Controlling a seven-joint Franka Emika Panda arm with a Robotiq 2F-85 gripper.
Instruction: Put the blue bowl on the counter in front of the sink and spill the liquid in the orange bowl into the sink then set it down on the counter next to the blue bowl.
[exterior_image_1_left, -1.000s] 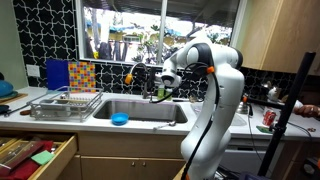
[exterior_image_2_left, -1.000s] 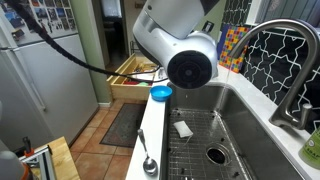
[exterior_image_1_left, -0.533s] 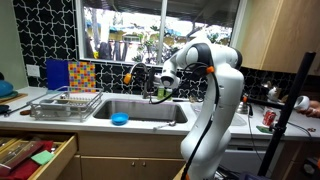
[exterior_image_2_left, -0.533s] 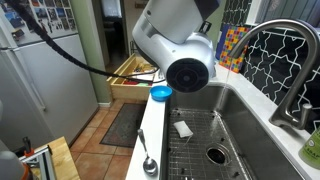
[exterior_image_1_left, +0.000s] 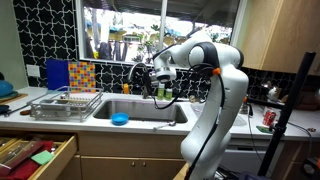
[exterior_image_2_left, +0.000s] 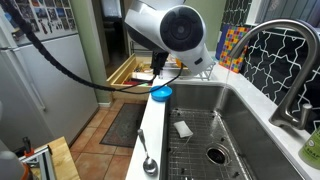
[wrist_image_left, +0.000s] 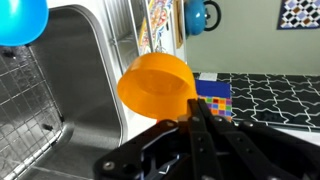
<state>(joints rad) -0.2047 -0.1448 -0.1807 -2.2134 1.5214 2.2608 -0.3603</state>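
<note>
My gripper (wrist_image_left: 194, 112) is shut on the rim of the orange bowl (wrist_image_left: 156, 85) and holds it tilted in the air above the sink (wrist_image_left: 70, 95). In an exterior view the gripper (exterior_image_1_left: 142, 77) hangs over the sink (exterior_image_1_left: 140, 108) near the window, and the orange bowl shows only as a small patch (exterior_image_1_left: 131, 73). The blue bowl (exterior_image_1_left: 119, 119) sits on the counter's front strip (exterior_image_1_left: 150, 126) in front of the sink. It also shows in an exterior view (exterior_image_2_left: 160, 94) and at the top left of the wrist view (wrist_image_left: 20, 20).
A wire dish rack (exterior_image_1_left: 65, 103) stands beside the sink, with a colourful tiled board (exterior_image_1_left: 82, 75) behind it. The grey faucet (exterior_image_2_left: 285, 50) rises at the sink's back. A wooden drawer (exterior_image_1_left: 35, 155) stands open below the counter. A white scrap (exterior_image_2_left: 183, 128) lies on the sink grid.
The arm has turned the gripper and the orange bowl and lowered them a little over the sink. The blue bowl has not moved.
</note>
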